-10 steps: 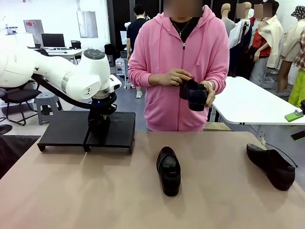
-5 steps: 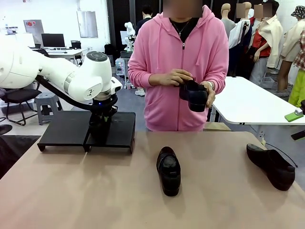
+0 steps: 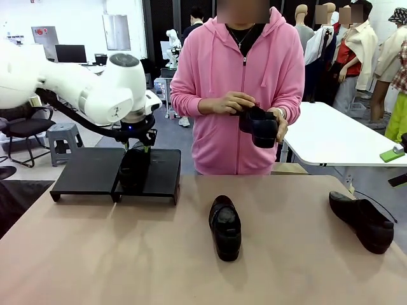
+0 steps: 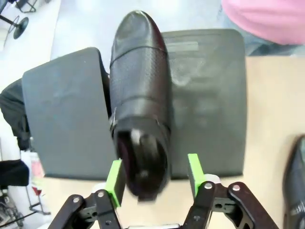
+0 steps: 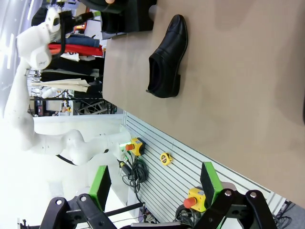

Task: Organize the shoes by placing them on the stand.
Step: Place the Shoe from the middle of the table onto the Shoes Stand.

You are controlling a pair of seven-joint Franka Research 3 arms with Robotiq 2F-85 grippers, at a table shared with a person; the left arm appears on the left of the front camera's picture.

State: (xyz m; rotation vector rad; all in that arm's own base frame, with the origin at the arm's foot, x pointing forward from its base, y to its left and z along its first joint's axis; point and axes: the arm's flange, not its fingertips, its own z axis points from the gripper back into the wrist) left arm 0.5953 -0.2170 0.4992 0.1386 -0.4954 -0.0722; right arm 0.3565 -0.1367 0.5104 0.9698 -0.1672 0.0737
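One glossy black shoe (image 4: 140, 100) lies on the matte black stand (image 4: 209, 95), on its right tray beside the seam, toe pointing away. My left gripper (image 4: 153, 174) is open just above its heel, one green pad on each side, not touching. From the front this shoe (image 3: 133, 171) sits under the left gripper (image 3: 141, 150). A second shoe (image 3: 225, 227) rests mid-table and a third (image 3: 362, 220) lies at the right edge. The person holds the fourth shoe (image 3: 259, 125) in both hands. My right gripper (image 5: 155, 186) is open and empty, off the table's side.
The stand's left tray (image 3: 86, 171) is bare. A white table (image 3: 337, 136) stands behind the person at the right. In the right wrist view the middle shoe (image 5: 167, 57) lies on the tan tabletop (image 5: 228, 86).
My left gripper has let go of the shoe on the stand and risen a little above it. The person and the other shoes have not moved.
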